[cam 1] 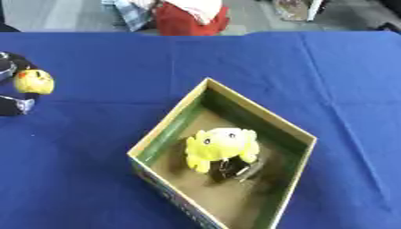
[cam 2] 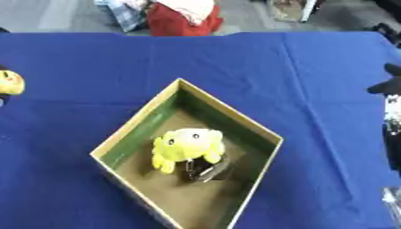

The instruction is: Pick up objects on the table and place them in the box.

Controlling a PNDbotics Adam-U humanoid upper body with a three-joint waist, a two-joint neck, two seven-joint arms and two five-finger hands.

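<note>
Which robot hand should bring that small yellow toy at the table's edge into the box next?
Left. The left robot hand is already around the small yellow toy, left of the box. The right robot hand shows only at the far right edge, holding nothing visible.

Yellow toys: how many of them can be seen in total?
2. One yellow plush toy lies inside the box. A smaller yellow toy is held in the left hand at the table's left edge. None other is visible.

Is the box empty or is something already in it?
Not empty. The open box holds a yellow plush toy lying on its floor, with a small dark object beside it that I cannot identify.
</note>
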